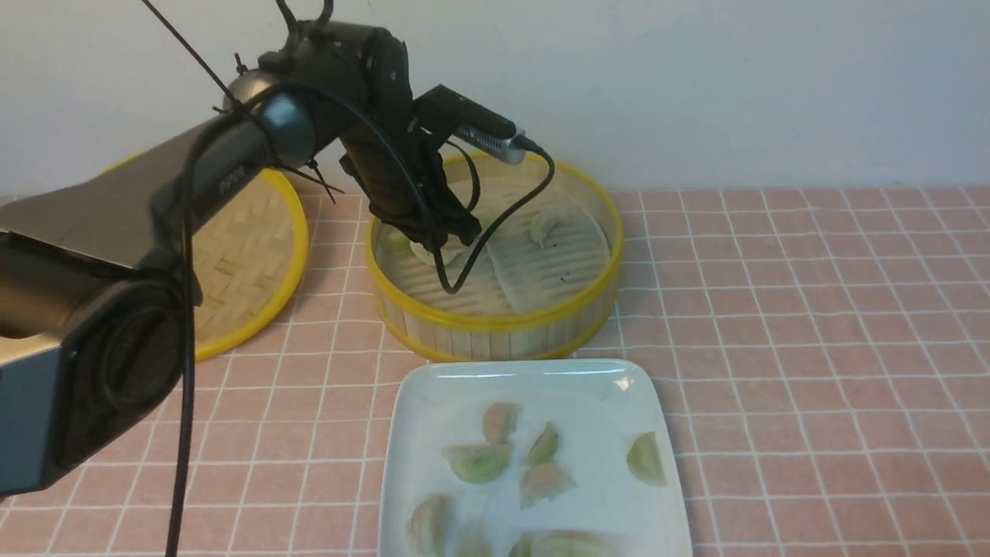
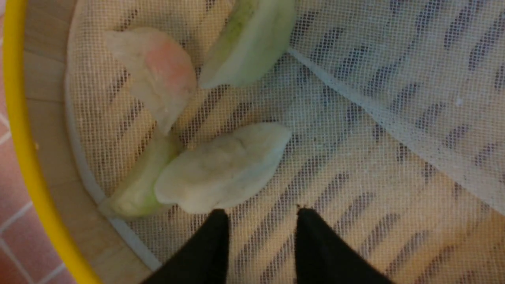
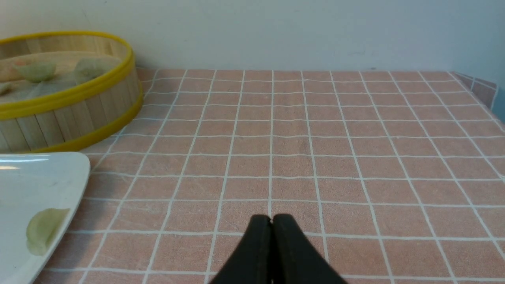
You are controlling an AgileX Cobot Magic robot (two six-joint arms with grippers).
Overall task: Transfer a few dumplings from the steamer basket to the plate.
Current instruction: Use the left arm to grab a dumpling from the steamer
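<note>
Your round yellow-rimmed bamboo steamer basket (image 1: 495, 329) behind the glossy white square plate (image 1: 421, 402), plate holding perhaps nine pale crescent dumplings (image 1: 479, 462), left gripper (image 2: 260, 217) inside basket, fingers apart beside a white dumpling (image 2: 225, 165), right gripper (image 3: 271, 223) fingers pressed together.

Illumination is soft and even. Glare streaks the plate (image 1: 534, 371) rim at 12 o'clock; dumplings (image 1: 431, 524) at 6 o'clock appear blurred.
</note>
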